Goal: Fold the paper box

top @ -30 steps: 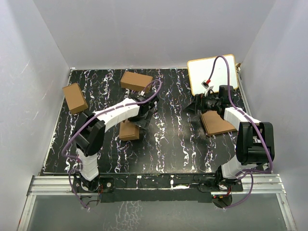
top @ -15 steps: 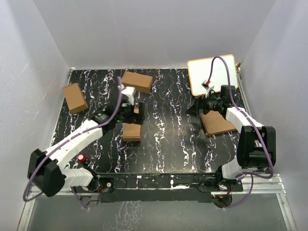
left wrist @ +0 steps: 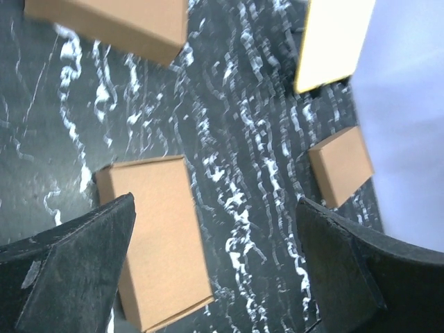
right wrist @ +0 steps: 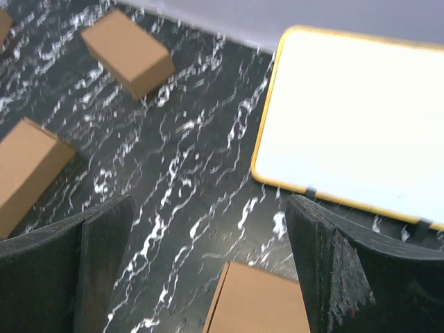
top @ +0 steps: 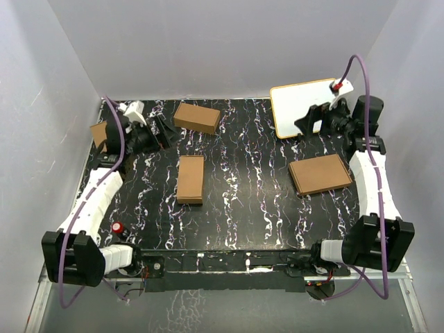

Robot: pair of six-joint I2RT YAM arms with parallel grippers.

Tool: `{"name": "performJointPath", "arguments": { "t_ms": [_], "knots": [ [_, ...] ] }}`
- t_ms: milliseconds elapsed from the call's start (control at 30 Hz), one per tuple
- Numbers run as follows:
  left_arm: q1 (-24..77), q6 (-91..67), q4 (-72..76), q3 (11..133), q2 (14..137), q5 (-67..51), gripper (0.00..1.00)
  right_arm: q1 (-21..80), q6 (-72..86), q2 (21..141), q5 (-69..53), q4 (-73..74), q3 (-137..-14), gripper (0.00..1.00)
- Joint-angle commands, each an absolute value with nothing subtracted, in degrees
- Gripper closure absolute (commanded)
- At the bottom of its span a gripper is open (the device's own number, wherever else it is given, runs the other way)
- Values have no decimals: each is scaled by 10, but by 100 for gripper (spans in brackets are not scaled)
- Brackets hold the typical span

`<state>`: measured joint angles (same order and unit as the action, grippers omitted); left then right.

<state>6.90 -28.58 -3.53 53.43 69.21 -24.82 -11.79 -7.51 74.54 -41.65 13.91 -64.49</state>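
Left gripper (top: 158, 130) and right gripper (top: 310, 122): jaws wide apart, both empty. Paper box (top: 190, 179) lies flat, well apart from both.

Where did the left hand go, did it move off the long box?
Yes. The left hand left the paper box and swung toward the far left corner of the table.

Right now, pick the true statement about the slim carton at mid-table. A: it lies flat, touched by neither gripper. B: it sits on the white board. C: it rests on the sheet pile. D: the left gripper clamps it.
A: the paper box lies flat on the table, left gripper and right gripper open, far off.
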Motion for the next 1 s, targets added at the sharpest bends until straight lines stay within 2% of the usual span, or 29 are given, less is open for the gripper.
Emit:
{"name": "performJointPath", "arguments": {
  "t_ms": [0, 267, 467, 967],
  "knots": [
    [63, -279, -77, 635, 653, -294, 3, -119, -61, 720, -406, 187, -764, 1],
    [62, -284, -129, 736, 626, -292, 3, -119, 34, 708, -372, 219, -882, 1],
    [63, -297, -139, 742, 608, -289, 3, -119, 66, 693, -329, 236, -898, 1],
    [62, -276, -202, 749, 602, -264, 3, -120, 74, 675, -324, 248, -888, 1]
  ]
}}
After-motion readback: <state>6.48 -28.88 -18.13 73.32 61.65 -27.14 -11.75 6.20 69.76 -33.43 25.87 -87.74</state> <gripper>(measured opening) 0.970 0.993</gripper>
